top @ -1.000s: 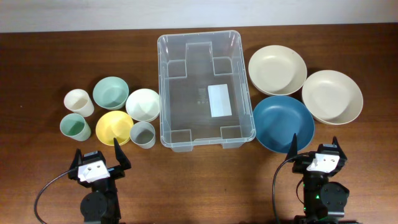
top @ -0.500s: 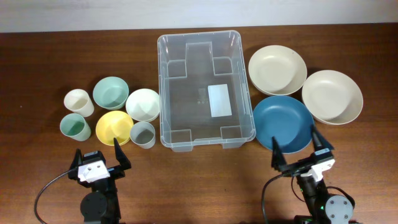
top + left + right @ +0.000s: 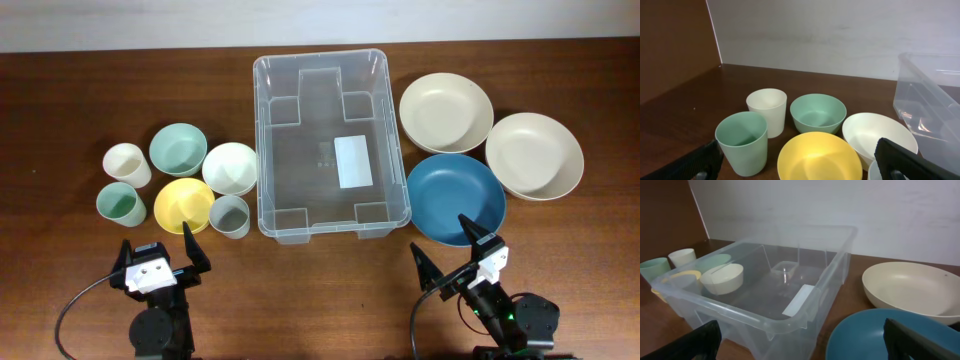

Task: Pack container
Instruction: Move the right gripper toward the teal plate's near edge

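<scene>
In the left wrist view the container [image 3: 932, 95] runs off the right edge with only one corner showing, and the yellow bowl [image 3: 817, 160] is cut by the bottom edge. The left fingers [image 3: 695, 165] appear only as dark tips in the lower corners, one covering part of the white bowl [image 3: 875, 132]. In the right wrist view the blue plate [image 3: 880, 335] and cream plate [image 3: 910, 287] are cropped. The green bowl [image 3: 715, 260], behind the clear wall, looks washed out, perhaps blurred. Overhead, the print on the white label [image 3: 352, 161] is too small to read.
</scene>
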`<state>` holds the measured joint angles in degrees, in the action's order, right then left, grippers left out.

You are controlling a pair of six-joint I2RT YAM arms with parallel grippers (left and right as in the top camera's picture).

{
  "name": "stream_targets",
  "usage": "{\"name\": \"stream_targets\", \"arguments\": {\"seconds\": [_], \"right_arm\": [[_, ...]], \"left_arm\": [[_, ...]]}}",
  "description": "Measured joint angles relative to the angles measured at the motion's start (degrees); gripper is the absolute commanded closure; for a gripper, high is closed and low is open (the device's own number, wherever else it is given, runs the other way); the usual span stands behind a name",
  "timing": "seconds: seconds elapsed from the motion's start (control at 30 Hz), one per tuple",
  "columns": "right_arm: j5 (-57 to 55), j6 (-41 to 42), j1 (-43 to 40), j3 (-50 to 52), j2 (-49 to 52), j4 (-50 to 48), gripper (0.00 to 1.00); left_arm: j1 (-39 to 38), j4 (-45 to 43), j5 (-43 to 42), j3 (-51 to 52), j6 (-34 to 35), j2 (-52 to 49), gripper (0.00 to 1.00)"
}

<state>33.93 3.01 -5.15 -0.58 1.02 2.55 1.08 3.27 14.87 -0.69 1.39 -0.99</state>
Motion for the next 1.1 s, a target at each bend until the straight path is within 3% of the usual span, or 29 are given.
{"name": "stream_targets", "arguments": {"seconds": [0.23,0.83,1.1], "right_arm": [[-5.27,0.00,0.00,0.00,1.31,-0.13,0.01],[-34.29,0.02,0.00,0.00,7.48,0.70,0.01],[-38.01,0.02,0.00,0.00,7.56,1.27,0.01]], "left_arm": [[0.00,0.00,0.00,0.00,0.00,0.00,0.00],[0.00,0.00,0.00,0.00,0.00,0.00,0.00],[0.00,0.00,0.02,0.00,0.00,0.00,0.00]]}}
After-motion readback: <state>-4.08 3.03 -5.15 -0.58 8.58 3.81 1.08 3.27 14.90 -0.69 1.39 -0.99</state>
